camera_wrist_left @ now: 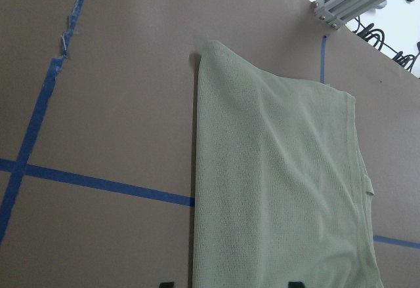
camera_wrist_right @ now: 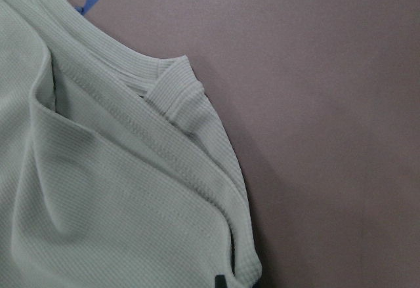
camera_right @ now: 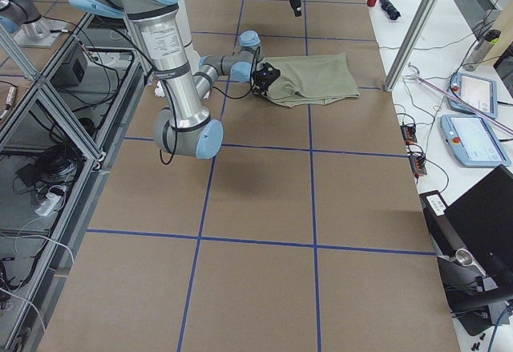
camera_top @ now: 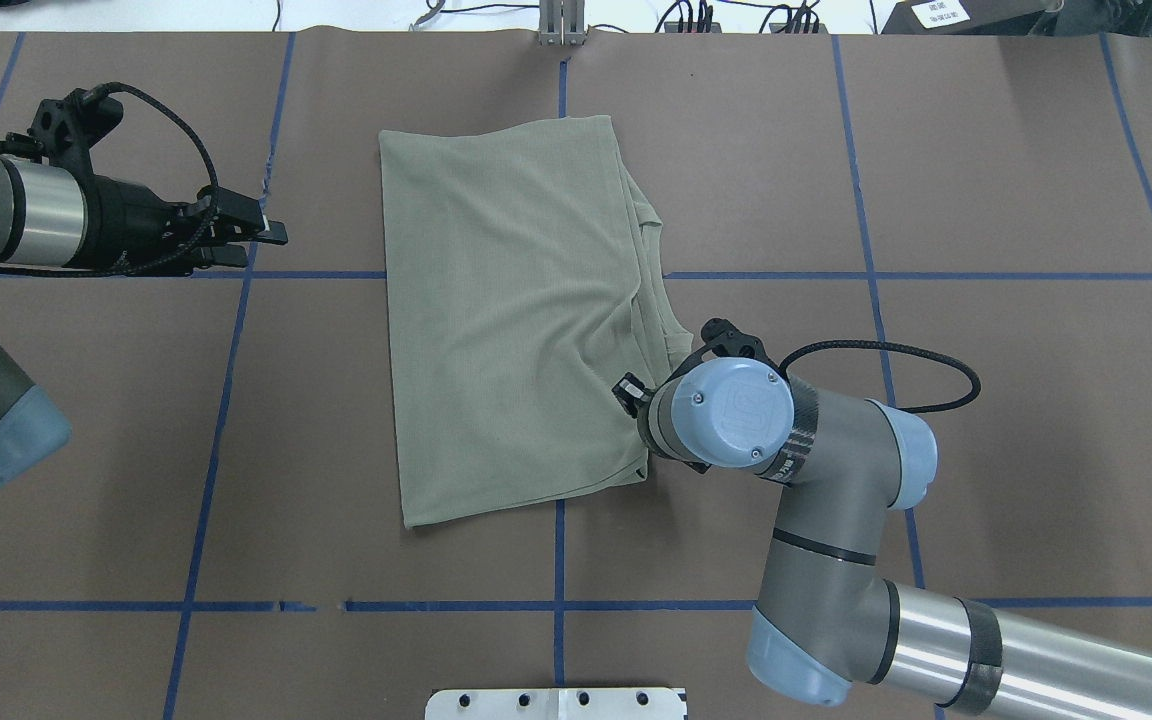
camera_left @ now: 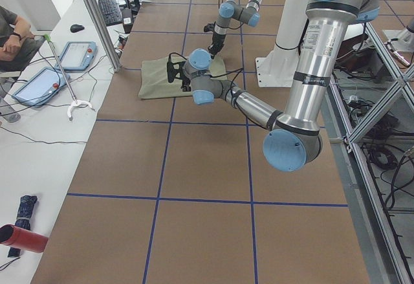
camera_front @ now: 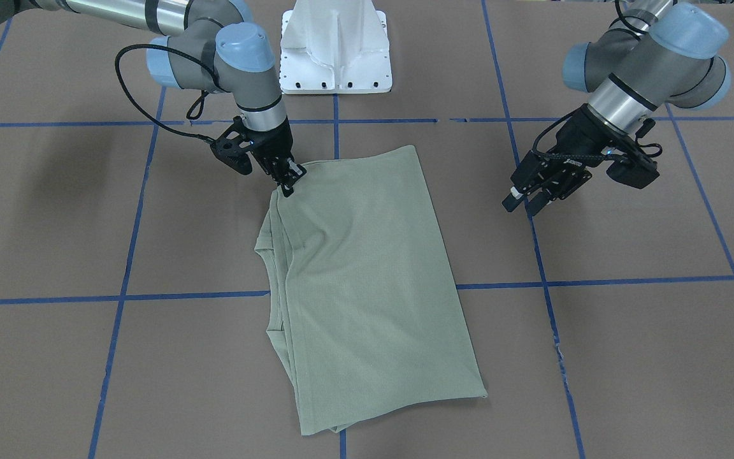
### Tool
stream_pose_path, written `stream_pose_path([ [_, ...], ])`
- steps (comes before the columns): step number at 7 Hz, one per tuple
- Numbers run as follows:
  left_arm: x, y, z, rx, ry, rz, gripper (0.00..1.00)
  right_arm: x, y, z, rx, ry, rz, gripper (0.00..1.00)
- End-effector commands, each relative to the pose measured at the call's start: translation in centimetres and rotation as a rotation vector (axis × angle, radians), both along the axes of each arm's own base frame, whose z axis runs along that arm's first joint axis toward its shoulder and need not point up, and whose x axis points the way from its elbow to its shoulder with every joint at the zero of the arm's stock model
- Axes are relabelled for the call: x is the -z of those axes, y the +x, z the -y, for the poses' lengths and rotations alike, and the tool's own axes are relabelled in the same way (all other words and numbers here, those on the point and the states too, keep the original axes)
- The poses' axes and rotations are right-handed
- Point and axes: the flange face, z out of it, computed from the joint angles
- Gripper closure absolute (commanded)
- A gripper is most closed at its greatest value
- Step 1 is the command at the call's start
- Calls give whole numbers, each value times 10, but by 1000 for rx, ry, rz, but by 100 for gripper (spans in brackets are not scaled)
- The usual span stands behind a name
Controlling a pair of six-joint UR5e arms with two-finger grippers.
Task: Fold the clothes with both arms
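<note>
My right hand (camera_front: 290, 181) is pressed together on the shirt (camera_front: 367, 274), pinching its stacked edge close to the corner nearest the robot. Creases in the cloth run toward that pinch. The right wrist camera shows ribbed bands layered on one another right at the fingertip. The right arm (camera_top: 836, 520) comes in low from the robot's side with its wrist bent down over that corner.

My left hand (camera_front: 525, 205) is spread, its 2 fingers apart. It hangs above the bare surface (camera_front: 628, 357), well apart from the shirt on the robot's left. Its wrist camera looks along the cloth with both fingertips at the frame's lower edge. The left arm (camera_top: 6, 210) reaches in slanting steeply down.

The sage-green shirt lies folded into 1 long rectangle in the middle of the surface. Its long axis runs from the robot toward the operators' side, a little skewed against the blue tape lines (camera_front: 596, 280). It covers the crossing of 2 of them. The smooth folded edge faces the robot's left and the loose layered edges face its right. I cannot tell which end holds the collar. The white pedestal base (camera_front: 335, 51) stands near the shirt's robot-side end, not touching it.
</note>
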Motion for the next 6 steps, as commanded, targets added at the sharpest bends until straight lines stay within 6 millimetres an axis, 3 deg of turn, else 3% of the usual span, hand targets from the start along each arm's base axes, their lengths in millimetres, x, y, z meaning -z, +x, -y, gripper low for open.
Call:
stream_pose_path([
  [1,2,-1,-6,-1,-9,-7,35,9,19,-15,3,1,33,100],
  [3,12,31,-31,10,-158,-81,34,8,22,-44,14,-31,37,100],
  [4,22,57,-55,19,-217,-118,34,18,31,-62,26,-51,16,100],
  [6,40,82,-113,13,-302,-102,34,23,36,-80,40,-67,6,100],
])
